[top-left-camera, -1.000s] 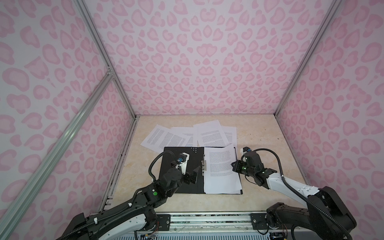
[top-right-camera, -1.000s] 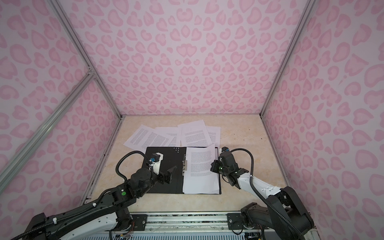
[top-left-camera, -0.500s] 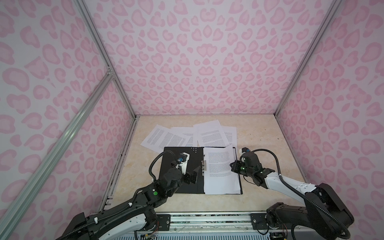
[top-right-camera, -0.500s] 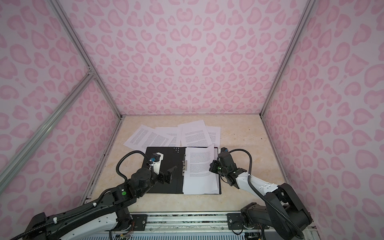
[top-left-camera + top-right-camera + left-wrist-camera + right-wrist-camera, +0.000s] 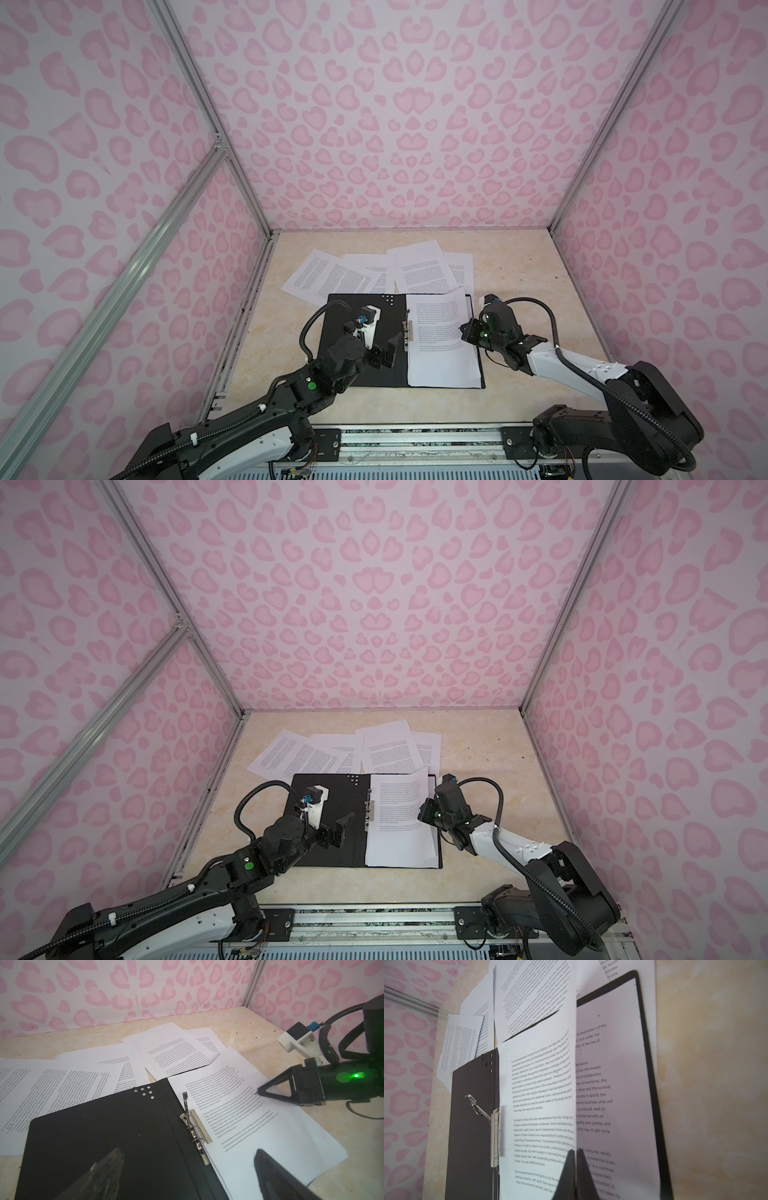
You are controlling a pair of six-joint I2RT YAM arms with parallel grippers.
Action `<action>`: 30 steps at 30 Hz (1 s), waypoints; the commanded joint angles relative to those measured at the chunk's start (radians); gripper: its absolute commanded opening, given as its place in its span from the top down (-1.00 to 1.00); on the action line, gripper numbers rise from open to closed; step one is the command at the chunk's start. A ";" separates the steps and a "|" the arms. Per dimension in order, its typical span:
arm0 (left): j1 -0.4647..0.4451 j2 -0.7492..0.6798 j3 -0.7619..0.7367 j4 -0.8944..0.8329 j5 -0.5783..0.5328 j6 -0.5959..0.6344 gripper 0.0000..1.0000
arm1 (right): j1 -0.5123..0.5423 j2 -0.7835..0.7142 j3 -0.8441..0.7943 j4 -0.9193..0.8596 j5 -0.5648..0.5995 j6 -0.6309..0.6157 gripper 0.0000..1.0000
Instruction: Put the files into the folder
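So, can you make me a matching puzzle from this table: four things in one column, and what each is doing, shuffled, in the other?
Things:
1. left fingers
2. right fingers
3. folder
4. loose sheets

States:
A. lying open on the table
B. pinched shut on the edge of the top sheet
C. spread out beyond the folder
D. wide open over the folder

Pairs: 1-D, 2-B, 3-A, 4-C.

The edge of one sheet sits between the right fingers, the folder beneath them, loose files beyond.
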 commanded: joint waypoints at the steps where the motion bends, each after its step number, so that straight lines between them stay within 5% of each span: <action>1: 0.001 0.002 0.013 0.014 0.001 -0.002 -1.00 | 0.002 0.011 0.001 0.029 0.008 0.011 1.00; 30: 0.001 0.023 0.021 0.010 -0.006 0.000 -0.99 | 0.034 0.067 0.005 0.048 -0.012 0.034 0.97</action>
